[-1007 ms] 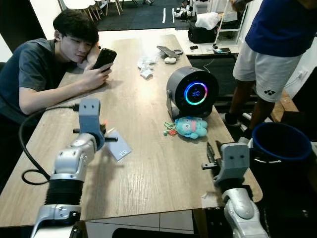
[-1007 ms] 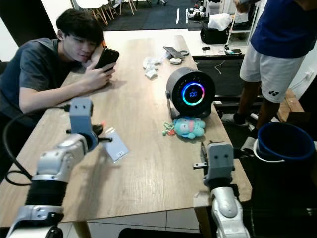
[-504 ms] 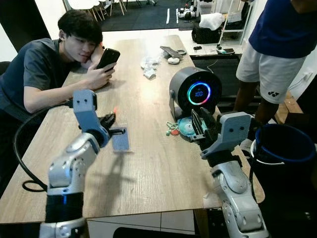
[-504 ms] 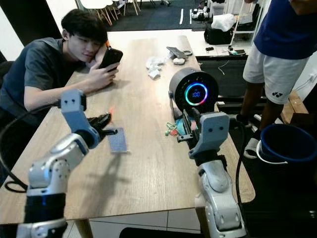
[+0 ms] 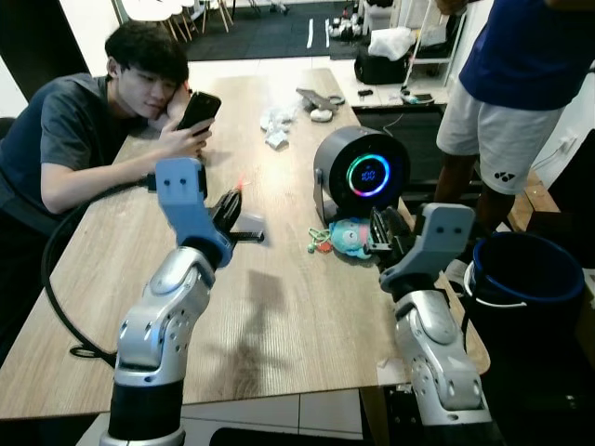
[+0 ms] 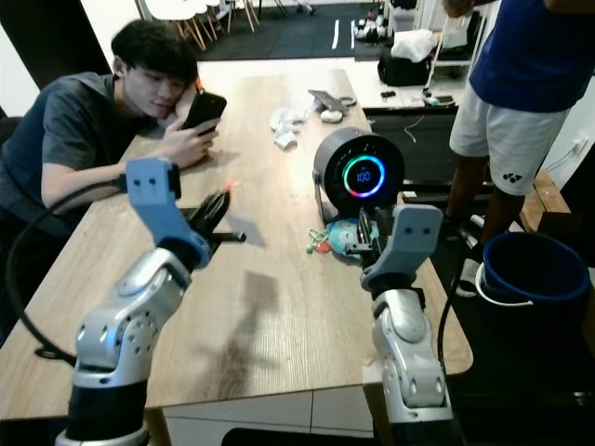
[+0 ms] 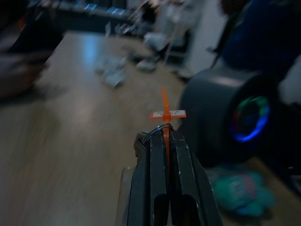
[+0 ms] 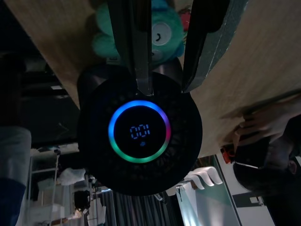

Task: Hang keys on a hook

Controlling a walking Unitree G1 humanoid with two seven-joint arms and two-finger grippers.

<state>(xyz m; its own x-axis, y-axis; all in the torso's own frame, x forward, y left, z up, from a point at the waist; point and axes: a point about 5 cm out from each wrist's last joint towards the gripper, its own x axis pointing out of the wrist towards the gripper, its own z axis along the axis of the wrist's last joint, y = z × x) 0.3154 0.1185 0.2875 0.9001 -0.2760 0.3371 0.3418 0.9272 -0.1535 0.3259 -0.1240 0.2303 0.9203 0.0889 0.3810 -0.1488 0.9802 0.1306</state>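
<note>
While our two grippers hover over the wooden table (image 5: 279, 316), the left one pinches a key ring and the right one gapes.

Our left gripper (image 7: 162, 141) has its two fingers pressed together on a thin wire ring with one orange tag (image 7: 165, 110); it hangs above the table, well to the left of the round black speaker (image 5: 361, 174). Our right gripper (image 8: 164, 82) is spread, two fingers apart with nothing between them, aimed at the speaker's glowing ring from just in front, over one teal plush toy (image 5: 355, 237) lying against the speaker's base. Beyond the speaker lie crumpled white wrappers (image 5: 275, 125). Left of it one seated person (image 5: 84, 130) holds one phone (image 5: 197, 110); right of it a second person (image 5: 521, 84) stands by one blue bucket (image 5: 525, 269).
</note>
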